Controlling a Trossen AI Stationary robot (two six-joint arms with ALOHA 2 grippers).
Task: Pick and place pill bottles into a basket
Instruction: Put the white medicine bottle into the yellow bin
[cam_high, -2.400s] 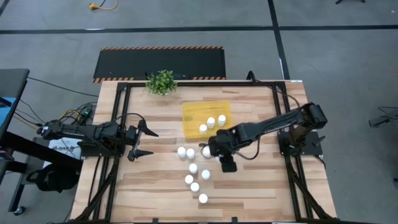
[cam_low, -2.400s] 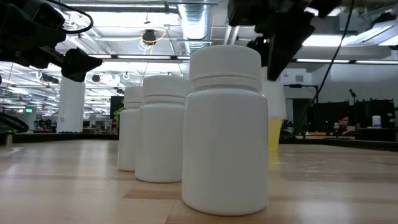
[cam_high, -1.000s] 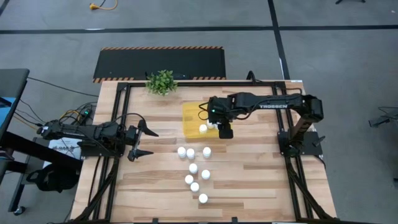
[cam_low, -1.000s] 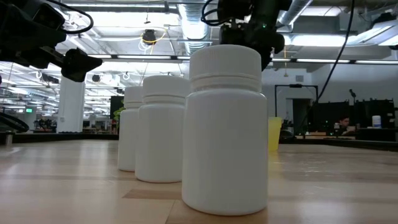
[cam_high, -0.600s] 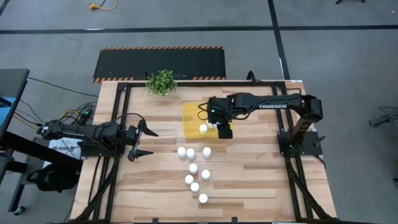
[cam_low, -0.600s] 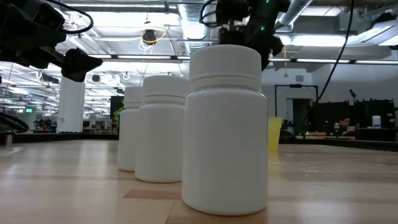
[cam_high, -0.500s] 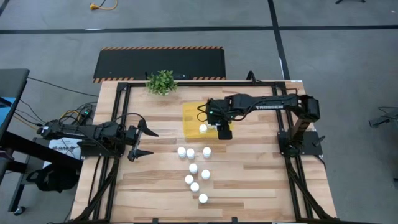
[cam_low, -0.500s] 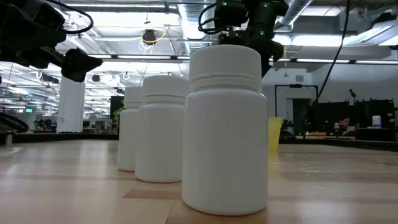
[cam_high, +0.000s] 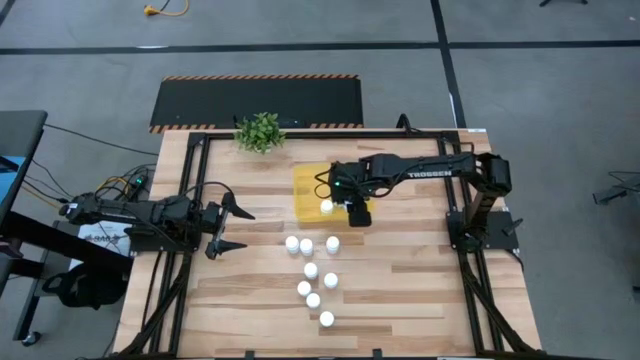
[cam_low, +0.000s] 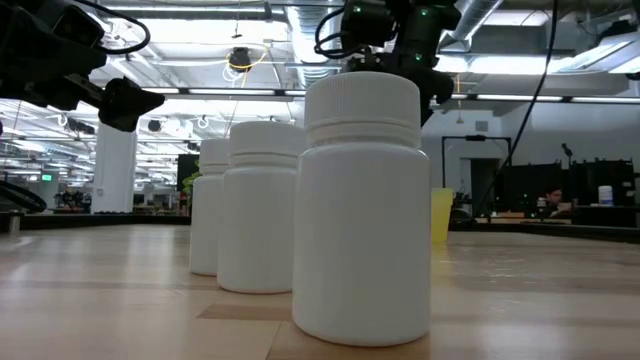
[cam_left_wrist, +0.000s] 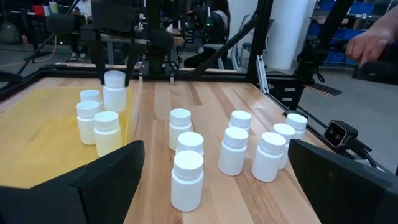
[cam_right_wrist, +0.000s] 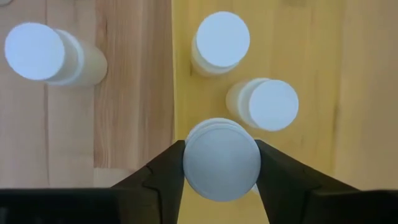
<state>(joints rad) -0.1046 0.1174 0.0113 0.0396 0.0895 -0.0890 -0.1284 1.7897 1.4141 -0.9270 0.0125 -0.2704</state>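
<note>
My right gripper is shut on a white pill bottle over the near right part of the yellow tray. In the left wrist view the bottle hangs upright below that gripper, low over the tray floor. Three more bottles stand in the tray on their bases. Several bottles stand on the wood nearer the front edge. One of them fills the low view. My left gripper is open and empty at the table's left. My right gripper pinches the bottle's cap between its two fingers, one on each side. The fingers come from above and point down. The bottle hangs upright below them; whether its base touches the tray floor cannot be told.
A small green plant stands at the table's far edge, left of the tray. A black mat lies beyond the table. Dark frame rails run along the table's left and right sides. A person's hand shows in the room behind.
My right gripper has carried the bottle from the cluster on the wood toward the far edge, to above the tray. In the last second it has drifted a little toward the table's left, still shut on the upright bottle.
</note>
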